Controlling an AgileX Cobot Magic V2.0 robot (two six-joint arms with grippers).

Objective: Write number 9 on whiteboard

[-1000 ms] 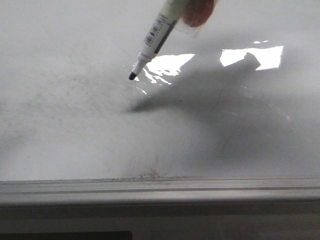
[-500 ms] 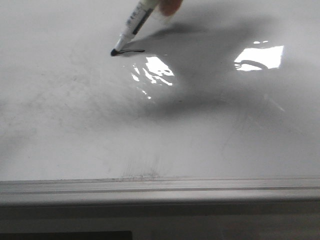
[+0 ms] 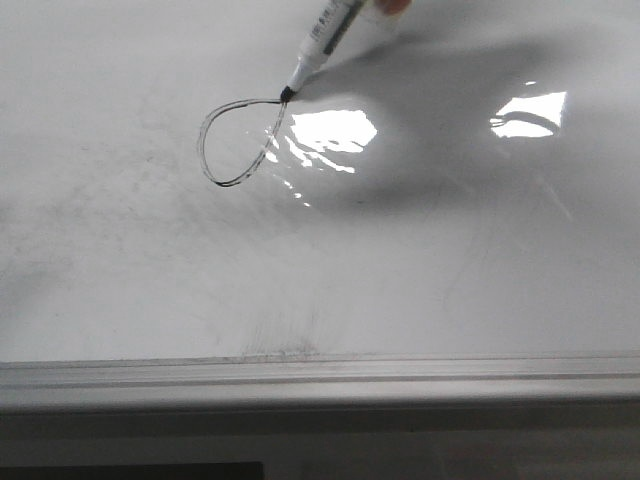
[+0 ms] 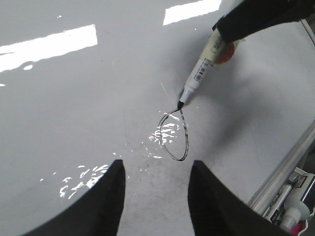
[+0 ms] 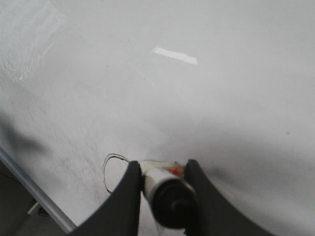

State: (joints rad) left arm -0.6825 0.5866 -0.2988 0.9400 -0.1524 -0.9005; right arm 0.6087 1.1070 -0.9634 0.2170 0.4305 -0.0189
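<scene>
Loop of the number 9 (image 3: 238, 142) now closed (no stem), marker (image 3: 320, 45) tip touching whiteboard (image 3: 420, 270), right claw (image 5: 165, 183) clenched on marker, left claw (image 4: 155, 196) released.

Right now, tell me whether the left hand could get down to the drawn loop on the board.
Probably yes. The left hand hangs open well away from the loop, with only bare board between them. The marker in the right hand touches the loop's far end, so coming closer risks a bump.

Front view cuts off the marker (image 3: 322, 45) — its upper barrel unseen.
</scene>
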